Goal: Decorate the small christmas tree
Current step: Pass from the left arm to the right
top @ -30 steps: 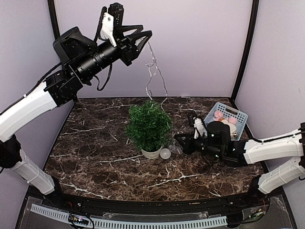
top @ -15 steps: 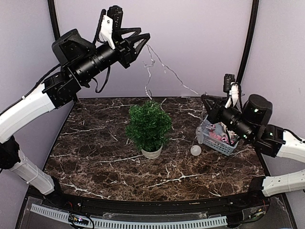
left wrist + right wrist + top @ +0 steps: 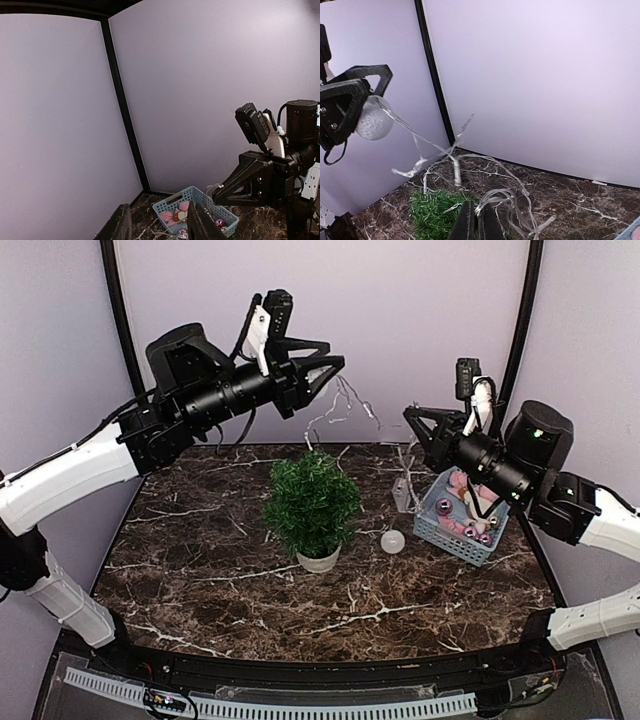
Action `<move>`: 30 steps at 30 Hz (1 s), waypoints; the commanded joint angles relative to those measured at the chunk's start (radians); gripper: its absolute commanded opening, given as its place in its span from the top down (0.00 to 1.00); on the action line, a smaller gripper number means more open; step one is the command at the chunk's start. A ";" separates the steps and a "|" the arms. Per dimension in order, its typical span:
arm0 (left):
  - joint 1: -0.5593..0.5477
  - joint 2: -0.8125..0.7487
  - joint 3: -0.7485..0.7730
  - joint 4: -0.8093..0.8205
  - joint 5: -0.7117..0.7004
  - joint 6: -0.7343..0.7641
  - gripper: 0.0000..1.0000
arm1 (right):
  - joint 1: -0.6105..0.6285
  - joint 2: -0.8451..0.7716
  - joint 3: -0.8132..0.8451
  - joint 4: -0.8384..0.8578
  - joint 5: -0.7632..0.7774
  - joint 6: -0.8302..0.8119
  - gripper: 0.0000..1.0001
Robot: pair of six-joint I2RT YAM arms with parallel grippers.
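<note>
The small christmas tree [image 3: 312, 502] stands mid-table in its pale pot, and its green top shows in the right wrist view [image 3: 437, 212]. A clear light string [image 3: 345, 405] runs in the air between both grippers, above and behind the tree. My left gripper [image 3: 333, 365] is raised high left of centre, shut on a white ball [image 3: 372, 120] at the string's end. My right gripper [image 3: 412, 425] hangs high between the tree and the basket, shut on a bunch of the string [image 3: 520, 200]. Another white ball [image 3: 392, 541] is low, right of the pot.
A blue basket [image 3: 455, 530] with pink and white ornaments sits at the right, under my right arm; it also shows in the left wrist view [image 3: 170, 205]. Purple walls with black corner posts [image 3: 518, 340] close in the back and sides.
My right gripper rose almost straight up from low beside the tree, pulling the string up. My left gripper moved right and lower. The loose white ball shifted right.
</note>
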 commanded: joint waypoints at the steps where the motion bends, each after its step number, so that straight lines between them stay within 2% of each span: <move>1: 0.005 0.042 -0.022 -0.017 0.065 -0.069 0.97 | 0.004 -0.005 0.043 0.019 -0.084 0.003 1.00; 14: 0.007 0.060 -0.126 0.012 0.095 -0.140 0.94 | 0.004 0.030 0.138 -0.072 -0.361 0.020 1.00; 19: 0.007 0.052 -0.167 0.045 0.174 -0.198 0.88 | 0.004 0.031 0.151 -0.075 -0.381 0.029 1.00; 24: 0.008 0.066 -0.182 0.059 0.192 -0.225 0.88 | 0.004 0.035 0.149 -0.047 -0.395 0.035 1.00; 30: 0.011 0.123 -0.133 0.048 0.117 -0.216 0.88 | 0.004 0.031 0.151 -0.041 -0.393 0.041 1.00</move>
